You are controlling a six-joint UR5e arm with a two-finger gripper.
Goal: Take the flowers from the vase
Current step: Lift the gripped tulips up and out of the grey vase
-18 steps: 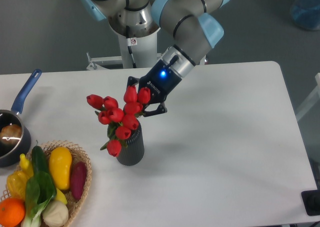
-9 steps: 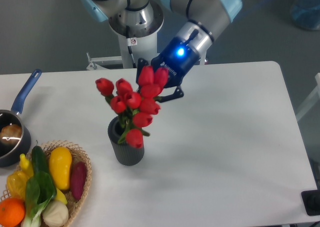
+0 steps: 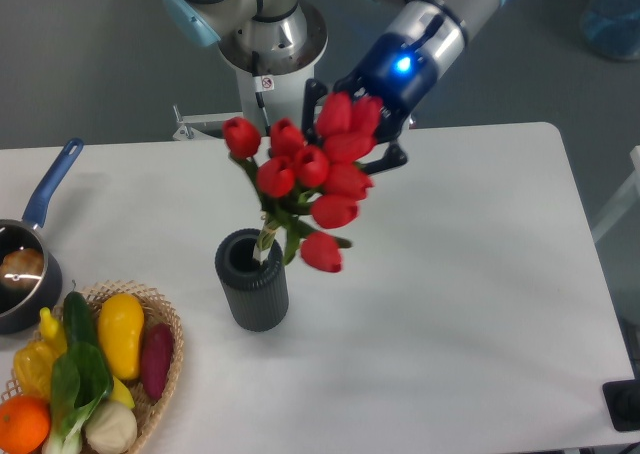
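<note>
The flowers (image 3: 315,184), a bunch of red tulip buds with short green stems and leaves, hang in the air up and to the right of the vase. The stem ends (image 3: 266,237) are just over the vase's mouth; I cannot tell whether they still touch it. The vase (image 3: 253,280) is a dark grey ribbed cylinder standing upright on the white table. My gripper (image 3: 352,134) is shut on the top right of the flowers, its fingers mostly hidden behind the buds. A blue light glows on its body.
A wicker basket (image 3: 166,326) with yellow, green, purple and orange vegetables sits at the front left. A blue-handled saucepan (image 3: 30,259) stands at the left edge. The robot's base (image 3: 262,64) rises behind the table's far edge.
The gripper has risen and moved right with the flowers. The bunch has come up out of the vase, whose open mouth now shows.
</note>
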